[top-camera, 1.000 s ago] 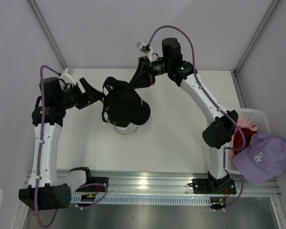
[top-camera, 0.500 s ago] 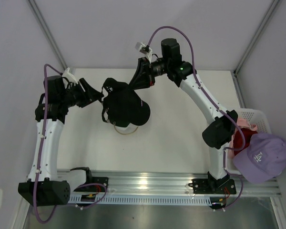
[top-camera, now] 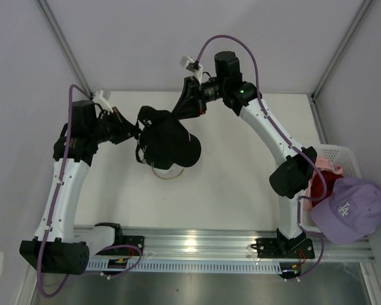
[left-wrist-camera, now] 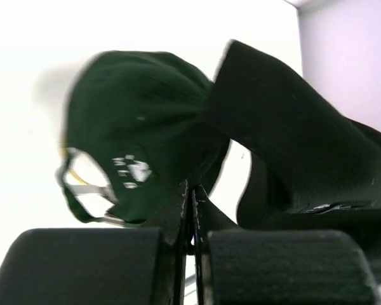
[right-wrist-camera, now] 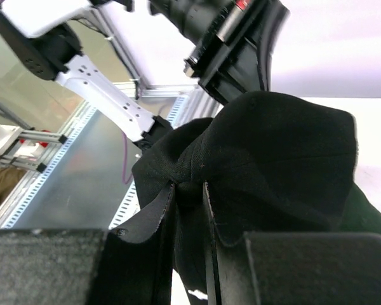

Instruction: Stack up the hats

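Pinching soft, bunched fabric, my left end effector [top-camera: 134, 130] and right end effector [top-camera: 178, 113] are both clamped tight on the dark cap [top-camera: 171, 145], mid-table [top-camera: 235, 184] over the gold wire stand [top-camera: 168, 175]; long axis far-left to near-right, crown rounded, brim direction unclear

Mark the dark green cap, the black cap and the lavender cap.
dark green cap [left-wrist-camera: 133, 121], left wrist view, on its crown.
black cap [top-camera: 171, 143], top external view, on its crown.
lavender cap [top-camera: 359, 197], top external view, on its crown.
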You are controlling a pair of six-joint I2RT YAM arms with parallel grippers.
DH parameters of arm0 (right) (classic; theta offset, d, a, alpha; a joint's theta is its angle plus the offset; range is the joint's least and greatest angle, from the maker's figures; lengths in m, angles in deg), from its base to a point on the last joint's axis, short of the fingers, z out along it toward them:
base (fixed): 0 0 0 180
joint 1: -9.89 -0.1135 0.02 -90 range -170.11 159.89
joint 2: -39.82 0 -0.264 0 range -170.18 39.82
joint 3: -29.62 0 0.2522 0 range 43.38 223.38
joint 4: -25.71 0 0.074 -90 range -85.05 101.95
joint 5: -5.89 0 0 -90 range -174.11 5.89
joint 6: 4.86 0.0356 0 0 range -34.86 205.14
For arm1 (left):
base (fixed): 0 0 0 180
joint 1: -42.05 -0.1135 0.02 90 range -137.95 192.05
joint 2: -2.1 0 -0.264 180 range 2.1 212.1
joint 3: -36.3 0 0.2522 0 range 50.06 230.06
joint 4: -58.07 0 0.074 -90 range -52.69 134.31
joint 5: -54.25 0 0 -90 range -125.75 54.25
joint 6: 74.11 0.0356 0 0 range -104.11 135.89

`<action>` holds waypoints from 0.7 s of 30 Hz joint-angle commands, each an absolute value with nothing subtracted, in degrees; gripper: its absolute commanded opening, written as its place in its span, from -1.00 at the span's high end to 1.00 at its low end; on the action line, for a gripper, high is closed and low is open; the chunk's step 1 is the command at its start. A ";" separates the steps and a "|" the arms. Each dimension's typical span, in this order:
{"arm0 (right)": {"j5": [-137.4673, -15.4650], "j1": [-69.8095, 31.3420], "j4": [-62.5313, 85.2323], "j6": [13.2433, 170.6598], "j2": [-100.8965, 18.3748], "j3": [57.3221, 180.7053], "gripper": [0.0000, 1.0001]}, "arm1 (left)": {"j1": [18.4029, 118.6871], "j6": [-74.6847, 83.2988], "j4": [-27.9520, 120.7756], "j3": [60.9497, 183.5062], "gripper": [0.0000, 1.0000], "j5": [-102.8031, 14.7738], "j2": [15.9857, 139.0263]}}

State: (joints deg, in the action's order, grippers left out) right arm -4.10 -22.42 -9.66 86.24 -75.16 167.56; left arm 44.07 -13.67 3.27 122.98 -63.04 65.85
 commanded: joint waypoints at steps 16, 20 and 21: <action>-27.59 -20.08 -37.98 58.16 -79.98 178.29 1.00 | 47.14 -18.13 7.22 114.93 0.99 -47.37 59.32; -30.05 -20.95 -36.84 58.33 -79.71 177.07 1.00 | 47.14 -17.95 5.38 113.87 0.99 -43.41 59.05; -31.36 -21.57 -36.05 58.50 -79.62 176.63 1.00 | 47.14 -17.86 5.20 113.52 0.99 -42.96 59.14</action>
